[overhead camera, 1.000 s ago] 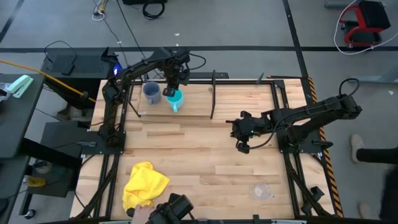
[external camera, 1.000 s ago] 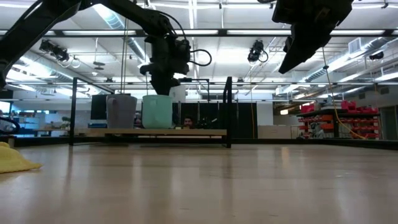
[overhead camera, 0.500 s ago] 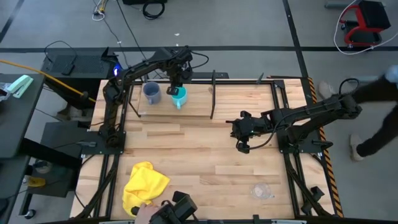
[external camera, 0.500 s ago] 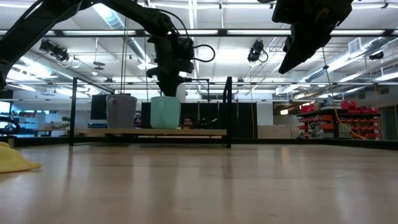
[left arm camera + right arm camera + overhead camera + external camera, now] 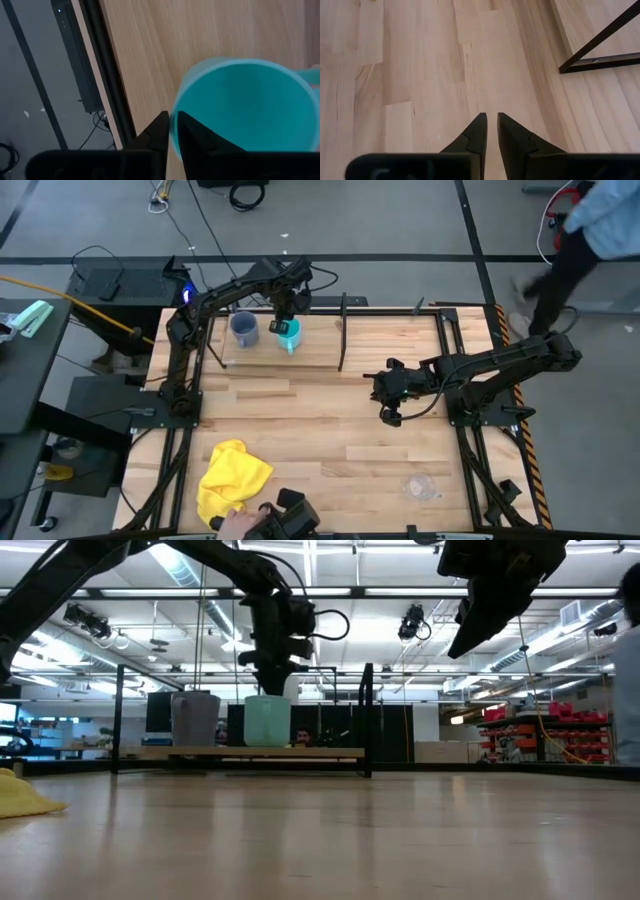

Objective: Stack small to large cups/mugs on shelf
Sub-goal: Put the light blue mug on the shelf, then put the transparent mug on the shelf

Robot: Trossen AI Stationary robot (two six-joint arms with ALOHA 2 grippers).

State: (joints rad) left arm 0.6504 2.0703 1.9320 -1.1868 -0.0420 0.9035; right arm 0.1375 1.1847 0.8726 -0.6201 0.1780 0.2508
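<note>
The left gripper (image 5: 283,326) pinches the rim of the cyan mug (image 5: 289,336) on the shelf (image 5: 315,355) at the far side of the table (image 5: 320,440). The grey-blue mug (image 5: 243,329) stands just beside it on the plank, toward the shelf's left end. Both mugs sit upright, mouths up; from overhead the cyan mug's handle points toward the near edge of the shelf.

The left wrist view shows what the others do not: one dark finger (image 5: 157,135) outside the rim and the other inside it, the thin wall caught between them, with the mug close to the shelf's back edge and the floor beyond. The low view shows the two mugs (image 5: 267,720) level on the plank with a narrow gap between them, and open plank running right to a black post (image 5: 368,720).

The right gripper (image 5: 388,412) hangs above the middle of the table, well clear of the shelf, its fingers (image 5: 479,131) nearly pressed together around nothing, bare wood beneath them and a shelf foot off to one side.

The clear cup (image 5: 421,486) lies near the table's front right corner, its pose too faint to tell. A yellow cloth (image 5: 232,475) is bunched at front left, leaving the table's centre open. A person (image 5: 575,235) walks on the floor past the far right corner.
</note>
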